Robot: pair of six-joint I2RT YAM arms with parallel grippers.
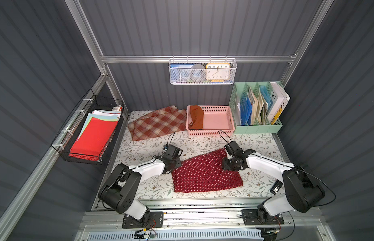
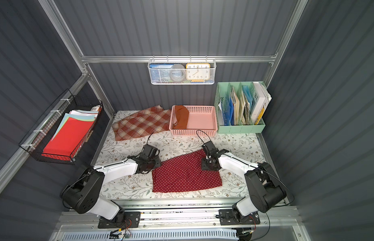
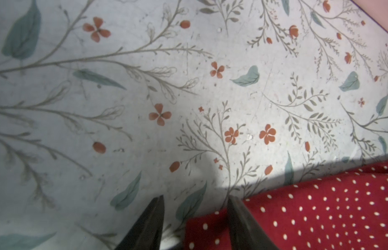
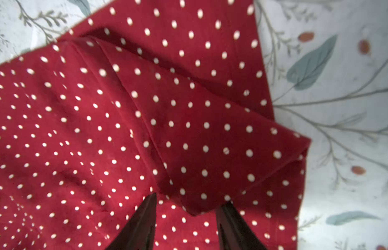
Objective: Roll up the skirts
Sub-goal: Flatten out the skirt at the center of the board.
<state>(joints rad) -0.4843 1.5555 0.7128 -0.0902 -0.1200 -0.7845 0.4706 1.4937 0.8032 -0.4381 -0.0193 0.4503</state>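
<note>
Left gripper [image 3: 195, 197] stands partly open at the far-left corner of the polka-dot skirt [image 1: 207, 173]. Its 2 jaws straddle that corner without visibly pinching it, so it holds nothing. The right gripper [image 4: 189, 199] is also partly open and empty, low over a turned-back flap at the skirt's corner nearest the pink basket [image 1: 211, 131]. The tip of the flap lies between its jaws.

Of the 3 skirts, 1 looks finished: the rust-orange skirt [image 1: 196, 120] sits bundled inside the basket, against its left end wall. The polka-dot skirt lies in front of the basket, toward the arm bases and well apart from it. It is spread nearly flat, and apart from that flap no roll has started. The plaid skirt [image 1: 157, 123] lies spread out just left of the basket with 1 edge touching its wall, and neither arm is near it. By my judgement roughly a third is done, with 2 skirts left to roll.

The polka-dot skirt's long axis runs roughly parallel to the basket's front wall. It is slightly skewed, so its right end sits closer to the basket than its left end. I cannot tell which edge is the waistband. The plaid skirt's long axis slants too, its right end level with the basket's far wall and its left end nearer the arms.
</note>
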